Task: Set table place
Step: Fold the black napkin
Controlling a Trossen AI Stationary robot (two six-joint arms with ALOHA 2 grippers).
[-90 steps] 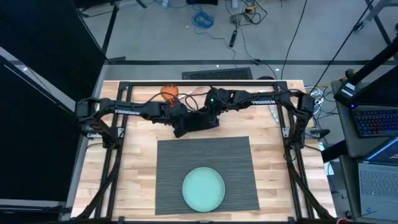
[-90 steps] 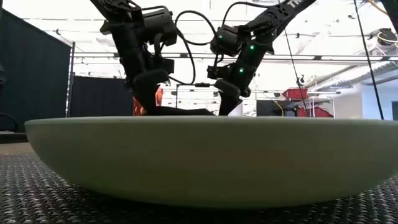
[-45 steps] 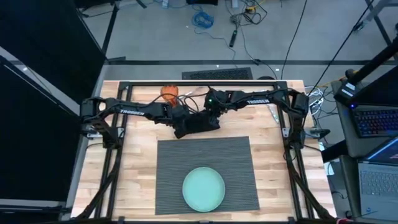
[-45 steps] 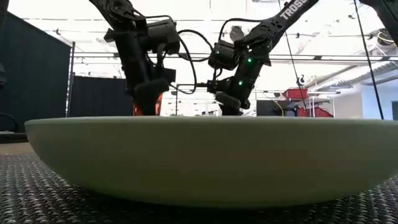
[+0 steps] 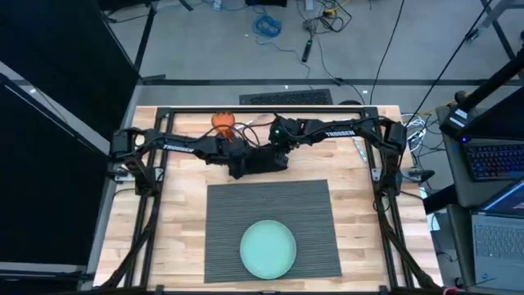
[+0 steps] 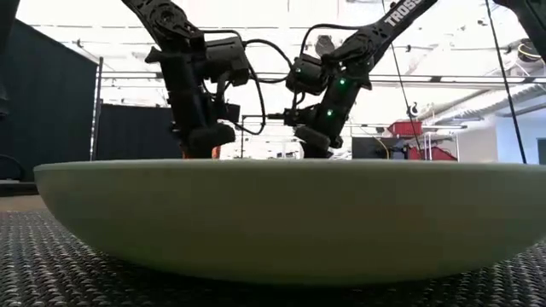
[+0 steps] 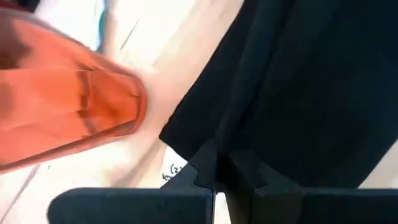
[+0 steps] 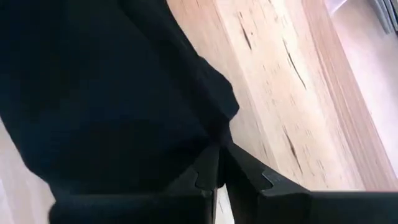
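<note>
Left gripper [image 7: 214, 177]: clenched on an edge of the black napkin [image 5: 258, 162], at the table's far middle, just beyond the placemat.
Right gripper [image 8: 219, 169]: pinched on another edge of the same napkin, close beside the left one.
Placemat [image 5: 270, 209]: flat on the table [image 5: 176, 221], on the near side of both grippers; its far edge lies just beside the bunched napkin.
Plate [image 5: 268, 248]: on the placemat's near half, well apart from both grippers.
Orange cup [image 5: 223, 122]: just beside the left gripper, on the side away from the placemat.
Risk 1: a swing of the left arm could likely knock the cup over, since it stands so close.
Risk 2: the 2 thin pinches could slip if the arms pull apart unevenly, dropping a corner.
Risk 3: cloth carried low could drag over the placemat and shift it or catch the plate.
</note>
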